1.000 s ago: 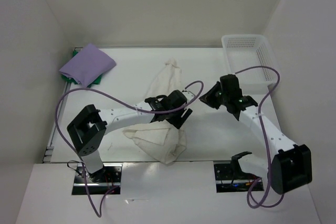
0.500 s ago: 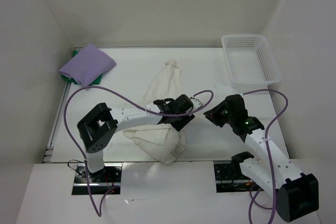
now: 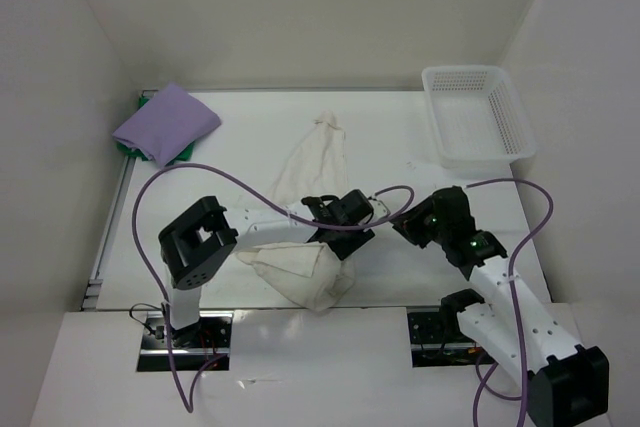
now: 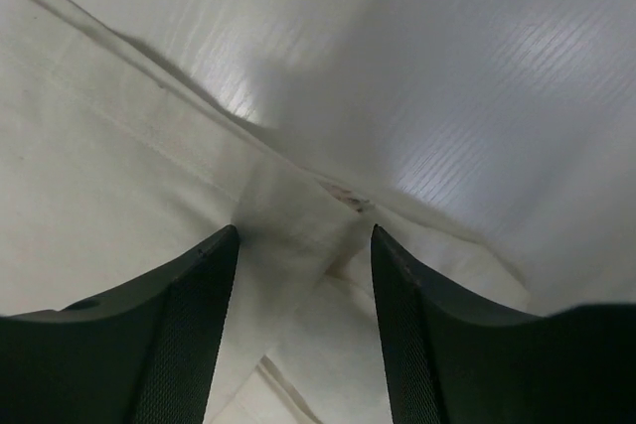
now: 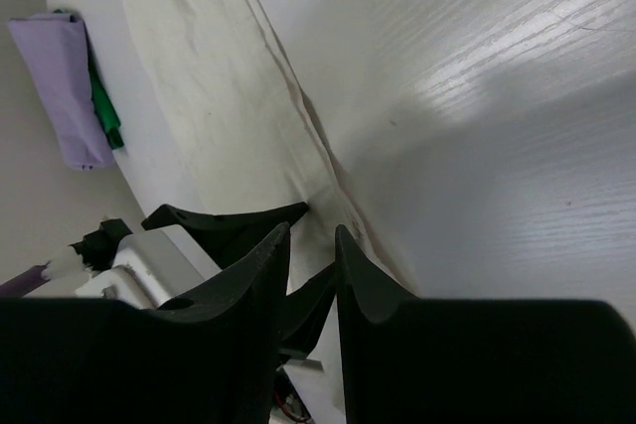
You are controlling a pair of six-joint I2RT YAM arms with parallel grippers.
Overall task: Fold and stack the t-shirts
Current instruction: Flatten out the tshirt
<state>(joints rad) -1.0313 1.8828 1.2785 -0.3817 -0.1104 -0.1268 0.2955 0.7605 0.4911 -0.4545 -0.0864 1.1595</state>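
The cream-white t-shirt lies stretched down the middle of the table, with a bunched, folded part near the front edge. My left gripper is open and low over the shirt's right edge. In the left wrist view its fingertips straddle a raised fold of cream cloth without pinching it. My right gripper hovers just right of that edge, open by a narrow gap with nothing between its jaws. The lavender t-shirt lies folded on the green t-shirt at the far left corner.
A white lattice basket stands at the far right of the table. Purple cables loop off both arms over the near table. The left gripper's black fingers show close in front of my right gripper. White walls enclose the table on three sides.
My right arm has drawn back from beside the basket toward the near centre, and its jaws have parted a little. The left gripper has slid slightly right and nearer along the shirt's edge.
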